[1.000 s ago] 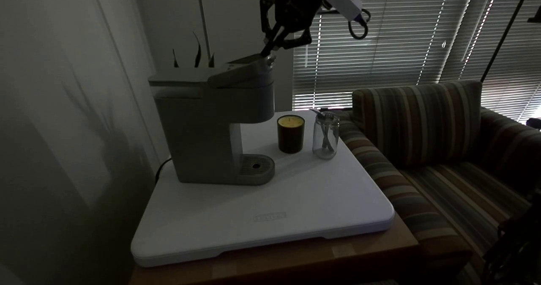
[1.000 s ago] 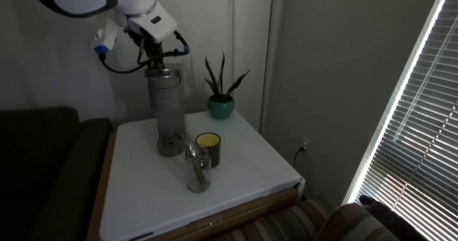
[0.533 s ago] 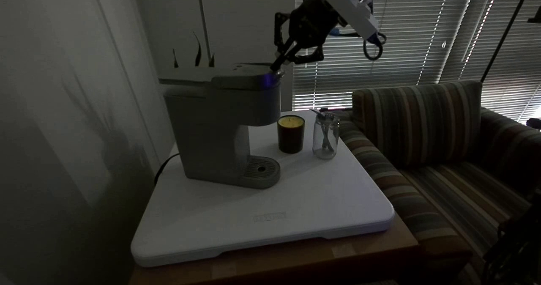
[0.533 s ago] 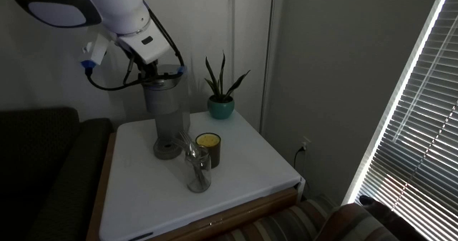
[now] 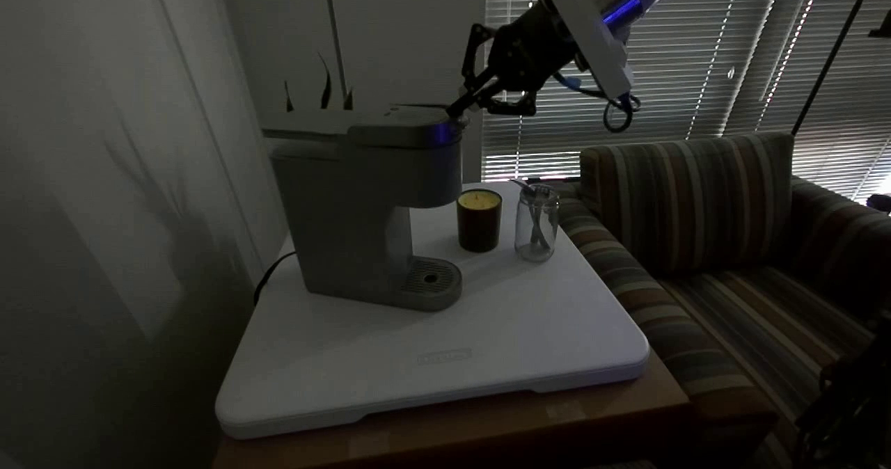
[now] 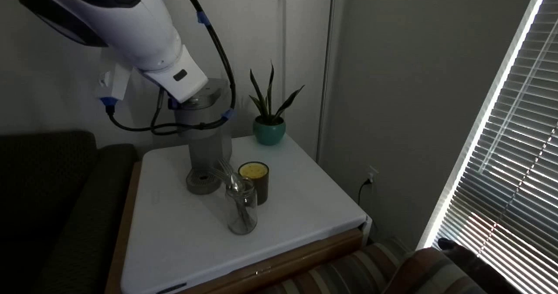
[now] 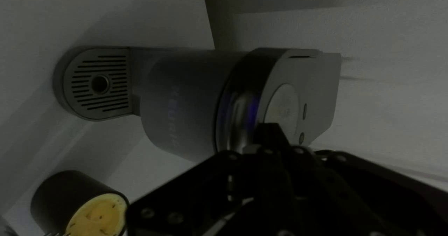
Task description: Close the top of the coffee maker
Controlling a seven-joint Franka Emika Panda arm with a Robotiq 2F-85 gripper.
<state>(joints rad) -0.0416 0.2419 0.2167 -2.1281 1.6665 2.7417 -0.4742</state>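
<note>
The grey coffee maker [image 5: 334, 211] stands on the white table; it also shows in an exterior view [image 6: 205, 148] and the wrist view [image 7: 182, 99]. Its top [image 5: 407, 121] lies flat on the head, with only a thin dark seam below. In the wrist view the top [image 7: 313, 75] has a dark shiny front edge [image 7: 245, 99]. My gripper [image 5: 455, 110] is shut with nothing seen between its fingers. Its tips rest at or just over the top's front edge, also in the wrist view [image 7: 269, 127]. In an exterior view the arm hides the gripper and part of the top [image 6: 213, 87].
A dark candle cup [image 5: 479, 225] and a clear glass jar [image 5: 536, 229] with cutlery stand beside the coffee maker on the white table [image 5: 529, 316]. A plant in a teal pot [image 6: 269, 132] is at the table's back corner. A striped armchair [image 5: 689, 204] borders the table.
The top has gone from tilted up to flat. The coffee maker has shifted and turned slightly. My wrist and arm have tilted lower while the fingertips have stayed at the front edge.
</note>
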